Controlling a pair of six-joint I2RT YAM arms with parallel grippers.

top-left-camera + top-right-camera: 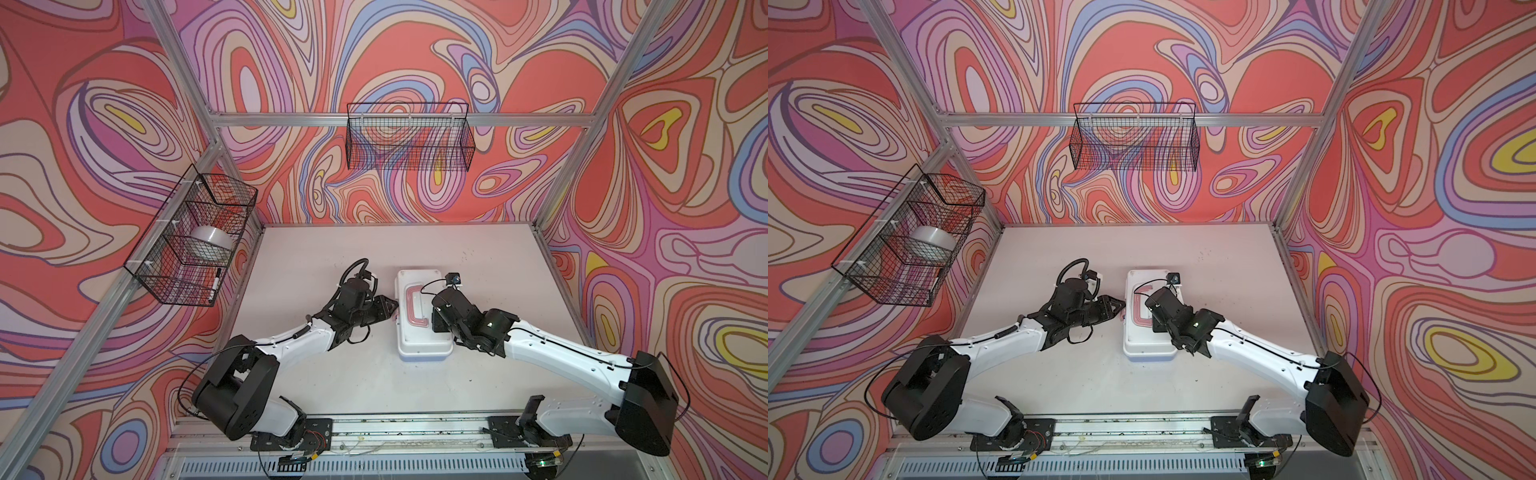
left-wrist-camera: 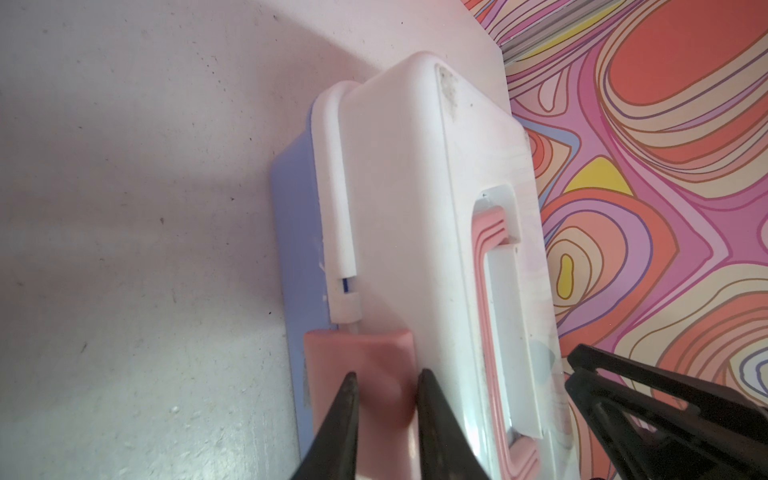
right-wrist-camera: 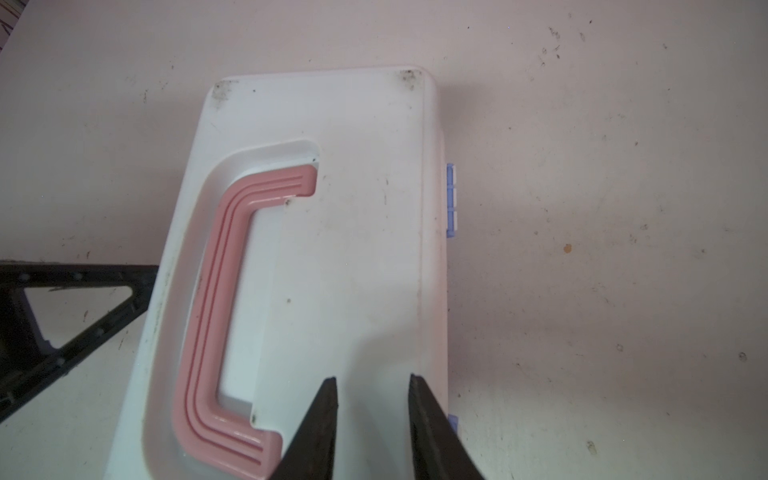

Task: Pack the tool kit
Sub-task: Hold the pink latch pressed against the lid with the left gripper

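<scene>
The tool kit [image 1: 419, 340] [image 1: 1148, 345] lies on the table with its white lid on top and its pink handle [image 3: 208, 311] folded flat into the lid recess. No loose tools show. My left gripper [image 1: 392, 309] [image 2: 387, 374] reaches the box's left side. Its tips rest over the pink latch [image 2: 357, 353] above the light blue base [image 2: 291, 249], and a narrow gap stays between the jaws. My right gripper [image 3: 371, 378] hovers over the lid [image 3: 353, 166] beside the handle, its jaws slightly apart with nothing between them. In both top views the right wrist covers its tips.
A black wire basket [image 1: 409, 137] hangs on the back rail. Another basket [image 1: 195, 237] on the left rail holds a tape roll [image 1: 210, 243] and a marker [image 1: 216, 284]. The arm bases sit on the front rail [image 1: 399, 428]. Blue hinges [image 3: 451, 199] stick out on the box's right side.
</scene>
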